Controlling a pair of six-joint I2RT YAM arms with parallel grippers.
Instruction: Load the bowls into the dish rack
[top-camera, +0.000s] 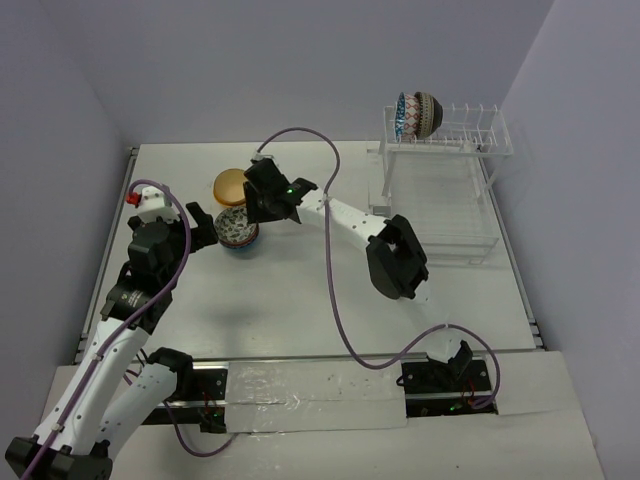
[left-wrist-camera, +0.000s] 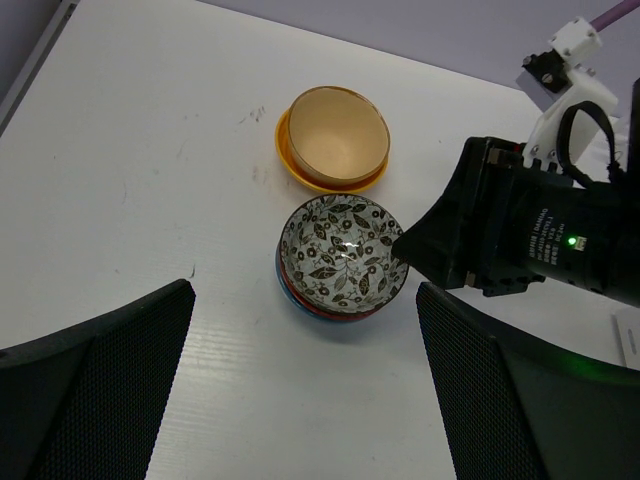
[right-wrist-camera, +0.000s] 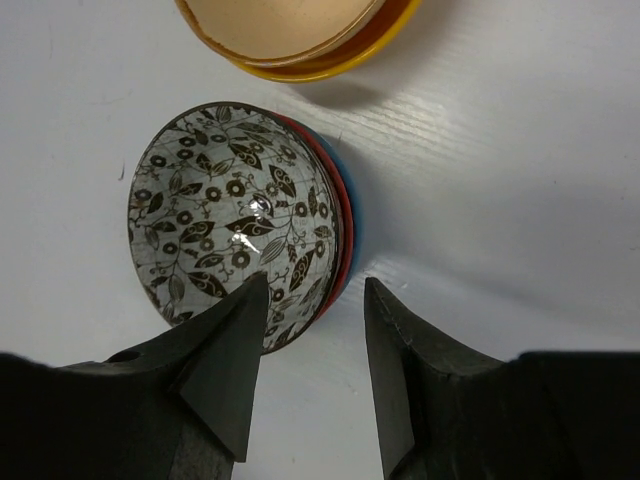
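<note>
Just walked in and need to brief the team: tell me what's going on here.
The right gripper is open astride the rim of the leaf-patterned black-and-white bowl, which tops a stack of red and blue bowls on the white table. The left gripper hangs open nearby, holding nothing. A tan bowl sits inside an orange-yellow one. Two patterned bowls already stand in the clear wire dish rack.

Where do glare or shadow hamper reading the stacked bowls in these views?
Top external: even light, only a faint shadow on the table. Left wrist: one small glint inside the leaf-patterned bowl, pattern legible. Right wrist: same glint; the right gripper reads nearly black, detail lost.
</note>
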